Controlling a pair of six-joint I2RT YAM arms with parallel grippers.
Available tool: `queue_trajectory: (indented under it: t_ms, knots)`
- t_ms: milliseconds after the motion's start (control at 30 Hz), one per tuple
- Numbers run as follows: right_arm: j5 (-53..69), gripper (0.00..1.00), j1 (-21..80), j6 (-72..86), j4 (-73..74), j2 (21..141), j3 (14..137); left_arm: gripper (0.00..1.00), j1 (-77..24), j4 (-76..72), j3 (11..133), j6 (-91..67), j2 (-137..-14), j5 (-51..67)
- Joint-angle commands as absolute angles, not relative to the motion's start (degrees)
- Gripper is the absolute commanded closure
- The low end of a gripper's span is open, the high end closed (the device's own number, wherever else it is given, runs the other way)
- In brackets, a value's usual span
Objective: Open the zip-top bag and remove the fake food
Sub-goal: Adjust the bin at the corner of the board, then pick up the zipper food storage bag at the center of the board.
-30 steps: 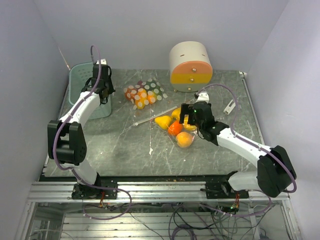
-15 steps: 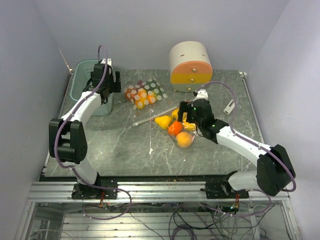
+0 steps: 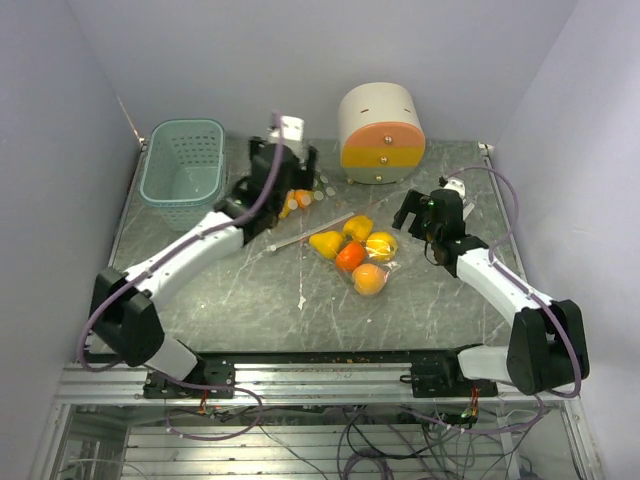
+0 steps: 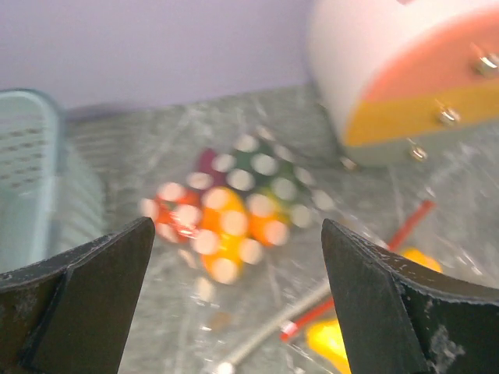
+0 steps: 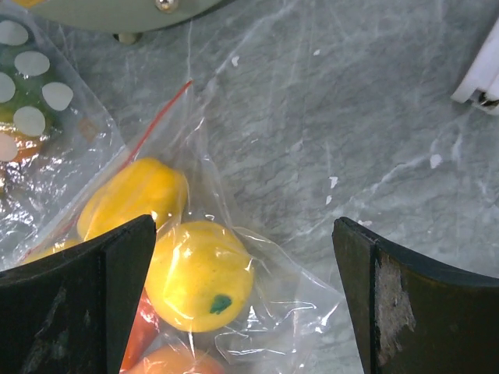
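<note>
A clear zip-top bag (image 3: pixel 385 268) with a red zip strip (image 4: pixel 366 273) lies mid-table. It holds the fake food: yellow fruits (image 3: pixel 325 243), a red one (image 3: pixel 350 257) and an orange one (image 3: pixel 369 279). My right gripper (image 3: pixel 410 213) hovers open just right of the bag; in its wrist view a yellow fruit (image 5: pixel 199 273) sits inside the plastic by the left finger (image 5: pixel 78 304). My left gripper (image 3: pixel 290 178) hangs open and empty above a polka-dot bag (image 4: pixel 234 210) of more fruit.
A teal basket (image 3: pixel 183 170) stands at the back left. A cream-and-orange round container (image 3: pixel 380 132) sits at the back centre. A small white piece (image 5: pixel 479 78) lies to the right of the clear bag. Walls close in on three sides.
My left gripper opened over the basket, then swung right to above the polka-dot bag. My right gripper drew back to the right, off the clear bag.
</note>
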State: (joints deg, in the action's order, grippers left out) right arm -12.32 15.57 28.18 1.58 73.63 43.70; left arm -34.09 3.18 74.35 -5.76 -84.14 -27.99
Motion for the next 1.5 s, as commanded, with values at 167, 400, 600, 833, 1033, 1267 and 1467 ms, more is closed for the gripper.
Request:
queue_trajectory:
  t_ms: [167, 400, 600, 833, 1033, 1267, 1467]
  knots:
    - [4.16, 0.05, 10.83, 28.87, -1.55, 78.52, 42.99, 0.01, -41.78, -2.74, 67.12, -16.22, -93.18, -23.85]
    - [8.85, 0.07, 10.21, 27.83, -5.51, 82.2, 41.79, 0.03, -42.8, -8.79, 60.41, -22.25, -95.81, -16.6]
    - [16.34, 0.44, 10.22, 28.32, -9.33, 85.46, 41.56, 0.04, -42.98, -10.44, 57.96, -25.0, -97.28, -14.71]
    - [17.3, 1.0, 10.28, 30.97, -10.8, 79.71, 35.08, 0.09, -42.77, -8.48, 54.47, -28.4, -96.08, -23.05]
    - [19.46, 1.0, 10.28, 35.41, -12.81, 71.16, 26.55, 0.3, -42.48, -10.79, 51.9, -33.42, -96.42, -22.25]
    - [18.08, 0.97, 10.24, 34.79, -12.27, 68.73, 24.06, 0.38, -36.76, -20.17, 52.81, -37.5, -105.63, -7.66]
    - [18.38, 0.93, 10.25, 34.8, -13.29, 69.52, 23.35, 0.12, -33.33, -36.65, 50.22, -41.94, -110.87, 2.29]
